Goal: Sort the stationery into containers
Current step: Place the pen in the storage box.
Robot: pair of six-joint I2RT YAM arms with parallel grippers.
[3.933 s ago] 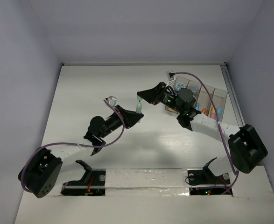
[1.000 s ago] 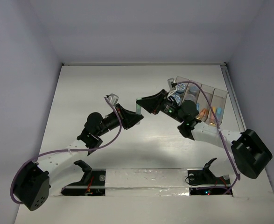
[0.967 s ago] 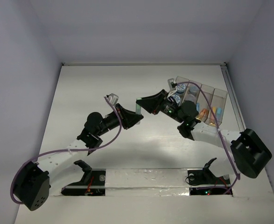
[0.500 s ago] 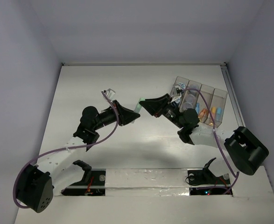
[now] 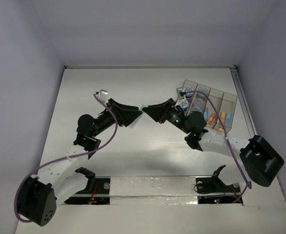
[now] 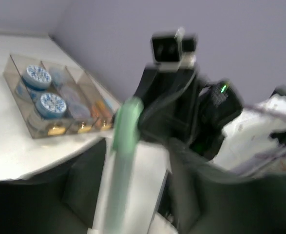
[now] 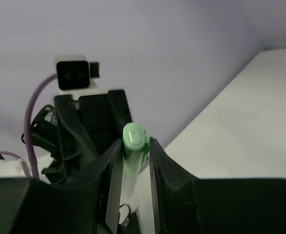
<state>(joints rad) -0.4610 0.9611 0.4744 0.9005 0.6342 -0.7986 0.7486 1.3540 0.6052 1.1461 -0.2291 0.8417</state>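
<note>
**A:** Where is the pale green stick (image 7: 132, 144)?

**B:** It is off the table (image 5: 84, 92), held in the air between the two arms, to the left of the organiser box (image 5: 232, 99). The right jaws are clenched on it from both sides. Its rounded end pokes out past their tips toward the left arm (image 5: 91, 125).

**A:** And the left jaws?

**B:** They are right at the stick, nose to nose with the right ones. The left wrist view is blurred. The stick runs up the middle of it, but I cannot tell whether those jaws are grasping it or have let go.

**A:** What is in the box?

**B:** It has four narrow compartments side by side. Two round tubs (image 6: 37, 76) with blue patterned lids lie in one compartment at the end nearer the stick. The orange sticks (image 5: 212, 118) are further right, and a blue stick (image 5: 229, 116) is in the far right compartment. The right arm (image 5: 197, 125) reaches across in front of the box, so part of it is hidden from above.
</note>
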